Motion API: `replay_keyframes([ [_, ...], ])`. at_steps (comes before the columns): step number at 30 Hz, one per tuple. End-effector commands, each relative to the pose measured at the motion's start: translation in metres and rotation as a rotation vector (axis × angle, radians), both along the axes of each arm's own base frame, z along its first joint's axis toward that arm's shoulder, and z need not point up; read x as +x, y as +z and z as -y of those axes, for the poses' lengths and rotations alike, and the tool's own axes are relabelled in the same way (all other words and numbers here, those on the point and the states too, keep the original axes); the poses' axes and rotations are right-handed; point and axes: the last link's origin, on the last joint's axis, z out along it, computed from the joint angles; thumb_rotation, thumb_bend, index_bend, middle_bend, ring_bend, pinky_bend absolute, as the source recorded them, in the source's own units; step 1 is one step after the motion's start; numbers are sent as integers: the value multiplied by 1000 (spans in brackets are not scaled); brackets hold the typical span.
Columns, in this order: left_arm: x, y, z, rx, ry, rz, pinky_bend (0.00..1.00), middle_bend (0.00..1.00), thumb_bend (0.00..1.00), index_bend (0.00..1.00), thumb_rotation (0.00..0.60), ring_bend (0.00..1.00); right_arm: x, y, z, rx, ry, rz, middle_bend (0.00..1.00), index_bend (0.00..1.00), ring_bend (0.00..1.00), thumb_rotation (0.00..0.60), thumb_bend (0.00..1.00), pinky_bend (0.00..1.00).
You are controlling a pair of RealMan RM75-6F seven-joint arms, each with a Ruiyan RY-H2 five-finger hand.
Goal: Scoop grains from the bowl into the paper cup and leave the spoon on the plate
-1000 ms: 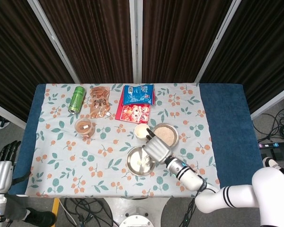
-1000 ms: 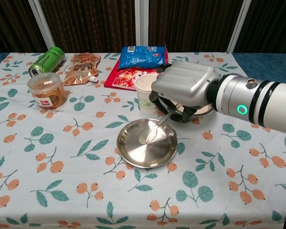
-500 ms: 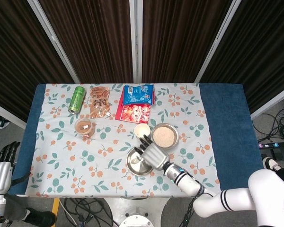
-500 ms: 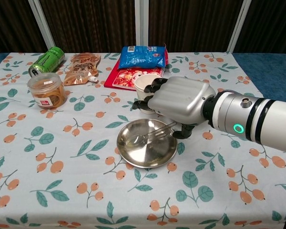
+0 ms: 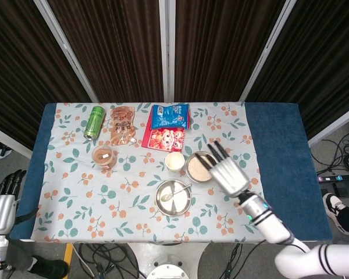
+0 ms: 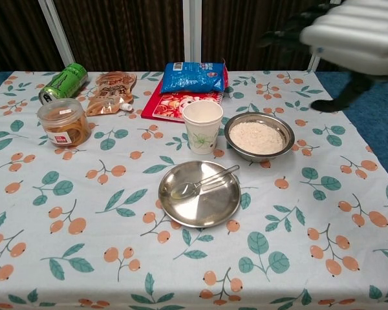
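Right hand: up in the air, fingers spread apart, holding nothing. Blurry in the chest view.

Spoon: down below that hand and off to its left, lying flat in the plate, handle resting on the rim. Touches no hand.

Bowl: nearly under the right hand, full of pale grains. Paper cup: just left of the bowl, standing up. Cannot see inside the cup, so cannot tell about grains in there.

Left hand: far off at the table's left edge, well away from everything, fingers apart and holding nothing.

Looks like the very last step: spoon already on the plate. Probably nothing left to pick up. Next, most likely: pull the right hand back without bumping the bowl or cup.
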Motion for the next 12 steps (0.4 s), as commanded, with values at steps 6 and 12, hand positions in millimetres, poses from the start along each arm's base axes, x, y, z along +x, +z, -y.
replay_keyframes([
  [6, 10, -3, -8, -16, -31, -6, 239, 184, 1, 112, 600, 119, -105, 70, -56, -207, -278, 146, 138, 54, 0, 600, 207, 0],
  [12, 19, -8, -13, -28, -46, -7, 239, 184, 1, 112, 600, 120, -136, 82, -93, -289, -356, 288, 119, 29, 0, 600, 203, 0],
])
